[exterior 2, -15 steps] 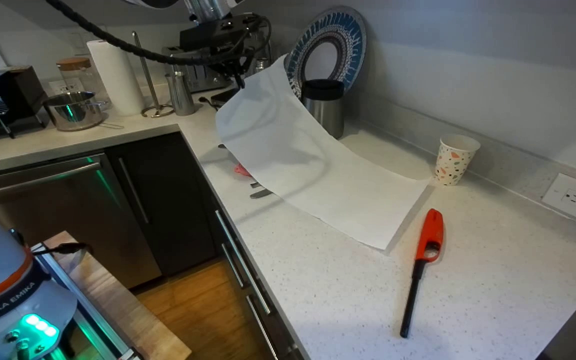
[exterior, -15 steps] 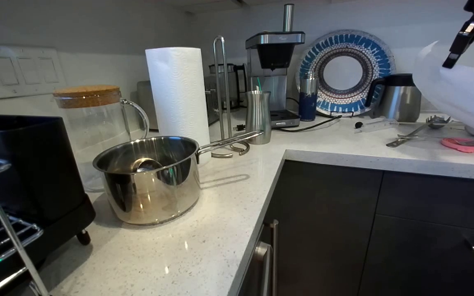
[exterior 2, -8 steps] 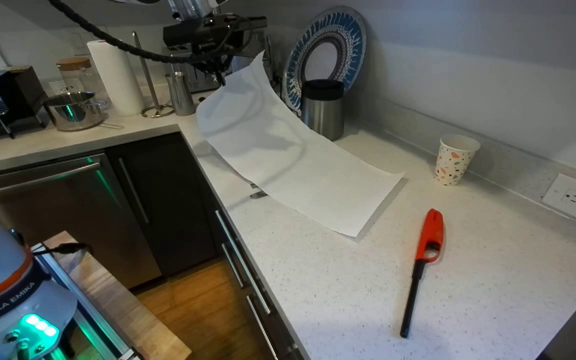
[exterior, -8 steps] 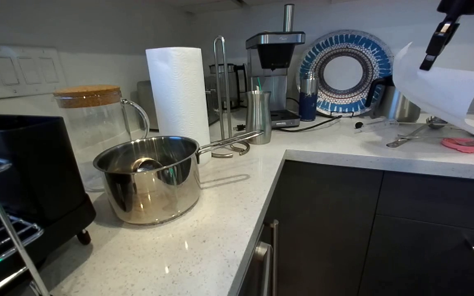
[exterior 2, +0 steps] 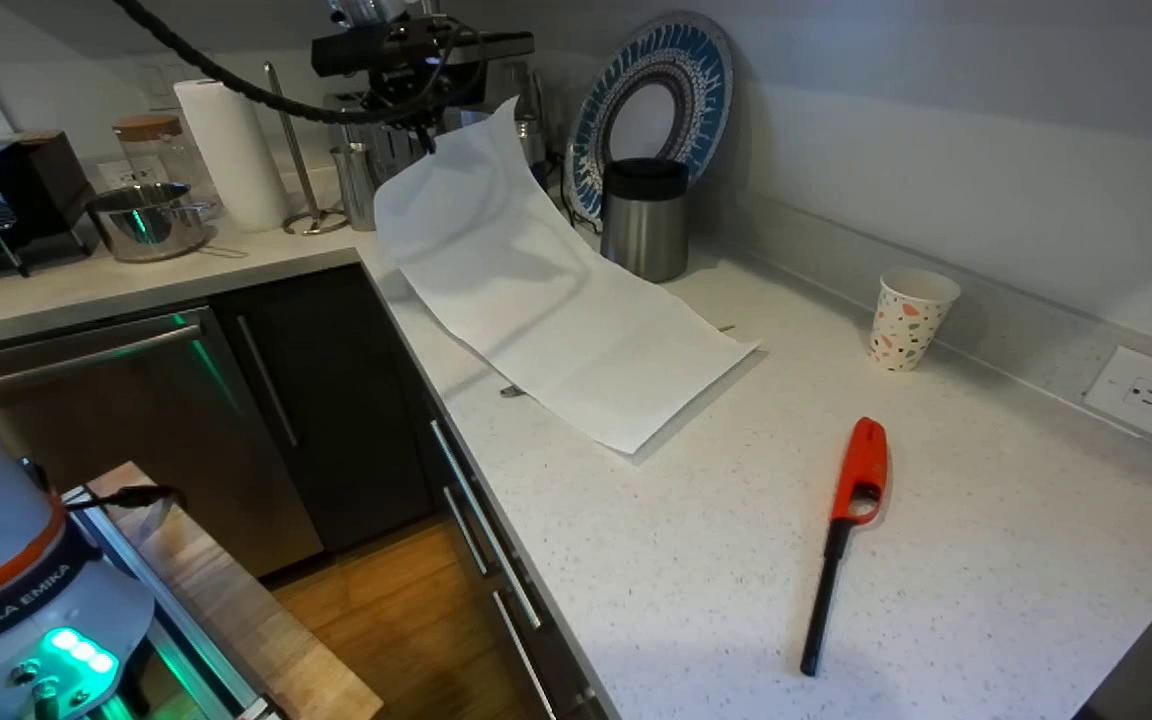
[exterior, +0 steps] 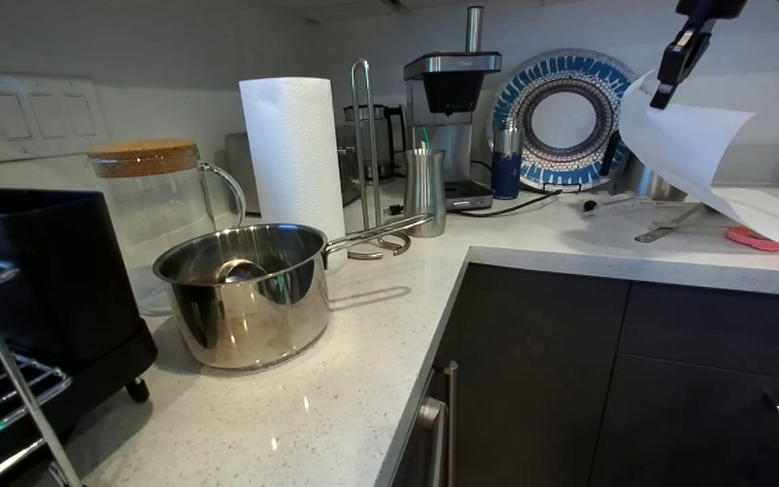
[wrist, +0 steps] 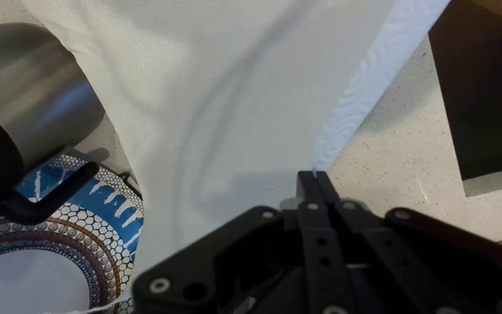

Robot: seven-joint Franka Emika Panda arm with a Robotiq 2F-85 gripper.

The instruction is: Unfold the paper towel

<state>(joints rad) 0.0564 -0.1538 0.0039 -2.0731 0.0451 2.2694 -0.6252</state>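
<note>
The paper towel is a thin white sheet in both exterior views [exterior: 690, 138] [exterior 2: 536, 290]. It hangs slanting from my gripper [exterior: 660, 105] down to the countertop [exterior 2: 716, 540], where its lower end lies on or just above the surface. The gripper also shows in an exterior view [exterior 2: 426, 142], high up near the carafe and plate. In the wrist view my gripper [wrist: 315, 174] is shut, with the towel's edge [wrist: 355, 100] pinched between its fingertips. The sheet [wrist: 233, 87] fills the middle of that view, with soft creases and an upturned corner.
A blue-rimmed plate [exterior: 565, 122] leans on the wall behind a steel carafe [exterior 2: 644, 225]. Utensils and a pink flat item [exterior: 758, 238] lie partly under the towel. A cup [exterior 2: 906, 320] and red lighter [exterior 2: 861, 470] stand and lie on the counter. A paper roll [exterior: 295, 149] and vase [exterior: 425, 196] stand beyond.
My gripper has moved left in both exterior views, carrying the towel with it. The towel's lower end has slid along the counter, away from the cup and lighter.
</note>
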